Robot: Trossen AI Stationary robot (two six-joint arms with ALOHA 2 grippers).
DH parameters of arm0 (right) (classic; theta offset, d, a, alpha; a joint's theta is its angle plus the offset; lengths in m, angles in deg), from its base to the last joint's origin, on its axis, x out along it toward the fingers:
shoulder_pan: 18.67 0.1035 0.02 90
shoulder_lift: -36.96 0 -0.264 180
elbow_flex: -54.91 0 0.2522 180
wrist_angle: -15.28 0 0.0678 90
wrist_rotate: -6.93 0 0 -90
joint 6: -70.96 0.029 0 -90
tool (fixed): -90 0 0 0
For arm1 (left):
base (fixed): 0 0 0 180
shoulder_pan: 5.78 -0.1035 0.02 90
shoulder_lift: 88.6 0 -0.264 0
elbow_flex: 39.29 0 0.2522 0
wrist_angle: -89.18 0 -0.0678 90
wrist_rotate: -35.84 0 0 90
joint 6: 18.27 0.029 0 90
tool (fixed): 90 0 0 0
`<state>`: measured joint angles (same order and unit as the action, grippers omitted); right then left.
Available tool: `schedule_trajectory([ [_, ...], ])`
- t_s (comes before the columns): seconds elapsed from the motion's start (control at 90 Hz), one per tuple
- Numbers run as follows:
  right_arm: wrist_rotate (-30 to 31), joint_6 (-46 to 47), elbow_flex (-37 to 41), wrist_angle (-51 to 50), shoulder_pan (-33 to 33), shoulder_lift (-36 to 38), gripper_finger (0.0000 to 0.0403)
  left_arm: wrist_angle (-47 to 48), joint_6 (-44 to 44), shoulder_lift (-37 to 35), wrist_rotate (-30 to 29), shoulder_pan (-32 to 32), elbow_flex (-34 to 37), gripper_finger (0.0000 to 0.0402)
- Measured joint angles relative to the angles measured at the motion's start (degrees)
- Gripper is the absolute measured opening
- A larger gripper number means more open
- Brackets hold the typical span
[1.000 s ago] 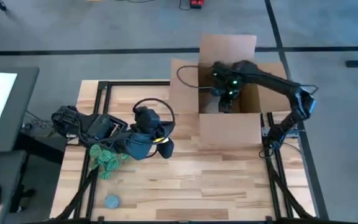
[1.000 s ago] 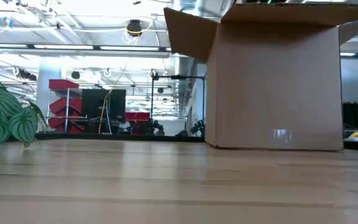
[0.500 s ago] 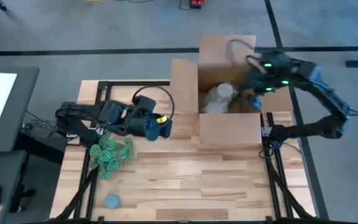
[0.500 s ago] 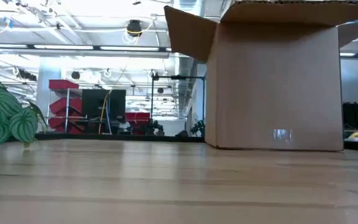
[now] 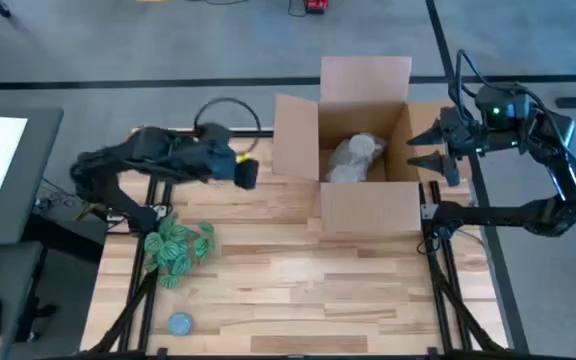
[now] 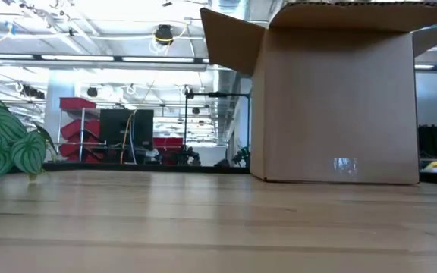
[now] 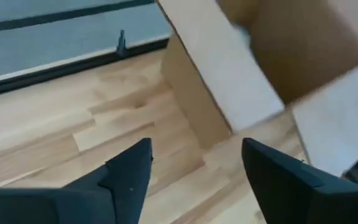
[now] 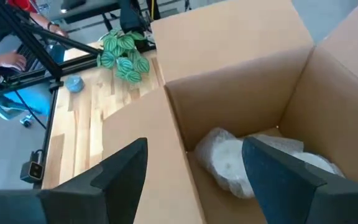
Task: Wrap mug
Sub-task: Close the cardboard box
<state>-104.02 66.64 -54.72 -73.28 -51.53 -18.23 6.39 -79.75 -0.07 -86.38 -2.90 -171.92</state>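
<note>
Right gripper (image 5: 426,152): fingers spread, holding nothing, raised just outside the right wall of the cardboard box (image 5: 368,205). Below and ahead of it, on the box floor, lies a pale wrapped bundle (image 8: 244,158); the mug itself cannot be made out under the wrapping. Left gripper (image 5: 246,172): fingers spread, empty, raised over the table (image 5: 298,290) just left of the box's left flap. In front of it, toward the table's front edge, lie a green patterned bundle (image 5: 175,250) and a grey-blue disc (image 5: 179,323).
</note>
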Motion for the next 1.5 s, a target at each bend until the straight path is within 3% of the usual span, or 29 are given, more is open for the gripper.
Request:
schedule_trajectory([
  [0.178, 0.0, -0.02, 0.04, -0.24, 0.0, -0.67, 0.0248, -9.82, 7.31, -0.5, 9.57, -6.53, 0.94, 0.0251],
  [0.389, -0.15, 1.12, 0.06, -1.17, 0.0, -0.6, 0.0248, -18.05, 9.31, -0.55, 18.51, -13.93, 12.37, 0.0254],
  [0.556, -0.15, 1.38, 0.07, -3.99, 0.0, -0.64, 0.0248, -33.72, 10.86, -0.61, 28.91, -17.89, 20.17, 0.0254],
  [0.7, -0.15, 2.33, 0.07, -4.86, 0.0, -0.6, 0.0248, -43.42, 9.77, -0.73, 32.17, -19.4, 25.26, 0.0251],
  [0.856, -0.13, 4.38, 0.07, -4.88, 0.06, -0.41, 0.0248, -44.22, 10.73, -0.62, 33.7, -19.49, 26.36, 0.0206],
  [1.033, 0.29, 10.91, 0.07, -6.06, 0.57, 0.48, 0.0248, -41.88, 14.51, -3.87, 34.76, -18.39, 26.34, 0.0076],
  [1.111, 3.1, 14.16, 0.07, -8.53, 0.62, 0.62, 0.0248, -39.22, 15.48, -5.36, 33.23, -18.17, 26.27, 0.002],
  [1.244, 8.72, 16.34, 0.09, -15.2, 0.59, 0.55, 0.0248, -31.09, 15.37, -7.73, 29.08, -17.32, 26.26, 0.0008],
  [1.5, 10.13, 23.75, 0.9, -15.18, 0.59, 1.62, 0.0248, -28.88, 12.69, -12.33, 26.79, -13.28, 26.27, 0.0],
])
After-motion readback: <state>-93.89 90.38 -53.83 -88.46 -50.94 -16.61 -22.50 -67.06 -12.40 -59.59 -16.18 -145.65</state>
